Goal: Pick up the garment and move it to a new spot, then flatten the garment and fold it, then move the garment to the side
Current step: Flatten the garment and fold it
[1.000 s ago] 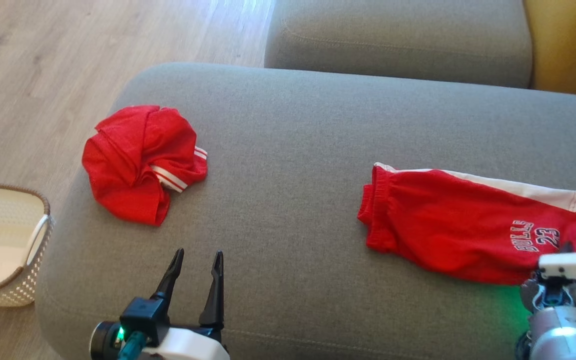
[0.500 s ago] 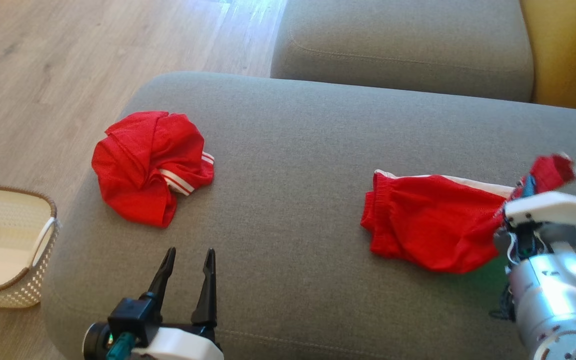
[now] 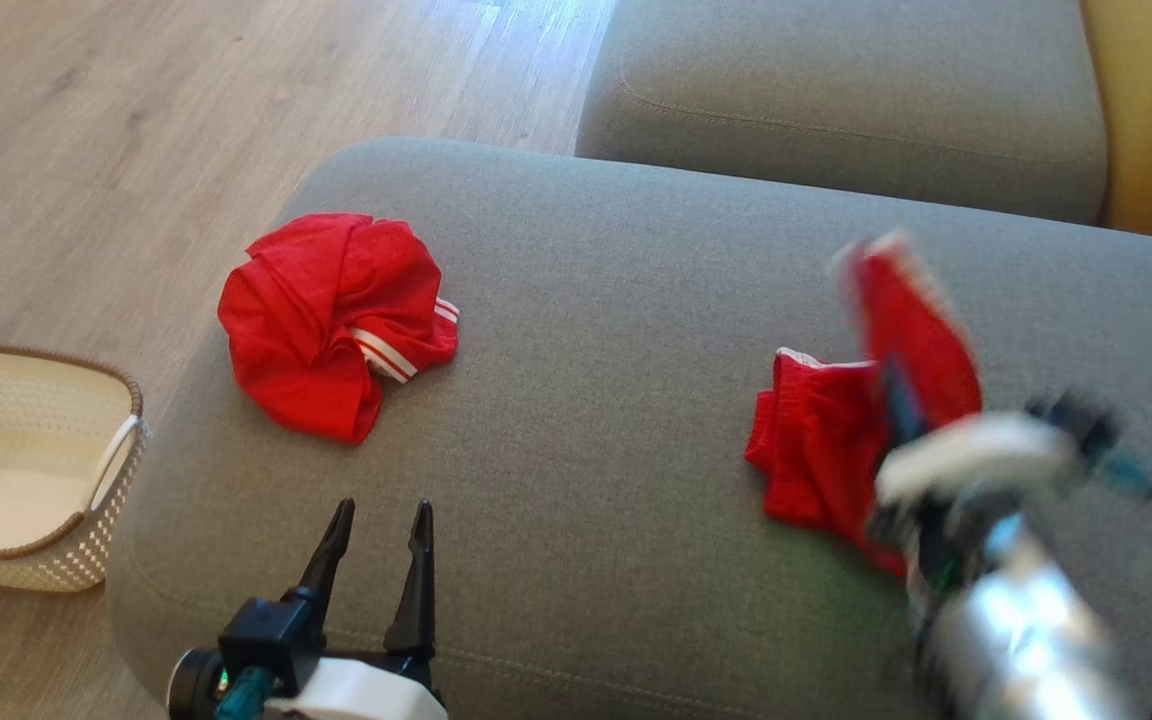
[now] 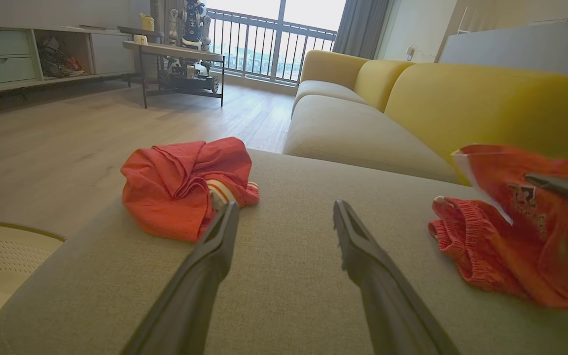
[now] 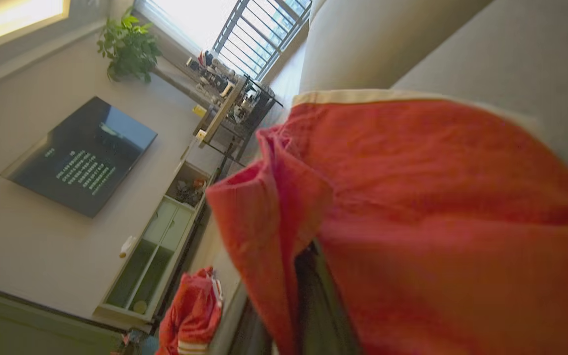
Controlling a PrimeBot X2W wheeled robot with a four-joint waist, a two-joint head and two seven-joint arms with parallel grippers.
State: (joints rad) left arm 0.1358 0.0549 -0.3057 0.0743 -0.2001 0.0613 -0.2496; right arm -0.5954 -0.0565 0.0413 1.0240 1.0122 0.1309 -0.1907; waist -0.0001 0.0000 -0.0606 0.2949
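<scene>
The garment, red shorts (image 3: 816, 450) with a white side stripe, lies on the right of the grey sofa seat (image 3: 586, 300). My right gripper (image 3: 898, 388), motion-blurred, is shut on the leg end, which is lifted and curling back over the waistband end still on the seat. In the right wrist view the red fabric (image 5: 437, 197) drapes over the dark fingers (image 5: 308, 281). In the left wrist view the shorts (image 4: 486, 246) hang from the right gripper (image 4: 560, 187). My left gripper (image 3: 379, 515) hovers open near the seat's front edge, nothing between its fingers (image 4: 215, 246).
A second crumpled red garment (image 3: 326, 320) with white stripes lies at the seat's left end (image 4: 175, 182). A white woven basket (image 3: 121, 450) stands on the wooden floor to the left. Another grey cushion (image 3: 836, 90) and a yellow backrest (image 4: 461, 93) lie beyond.
My right gripper has risen and swung left with the shorts' leg end, folding it back toward the waistband. The head camera has shifted a little. The left gripper stays open in place.
</scene>
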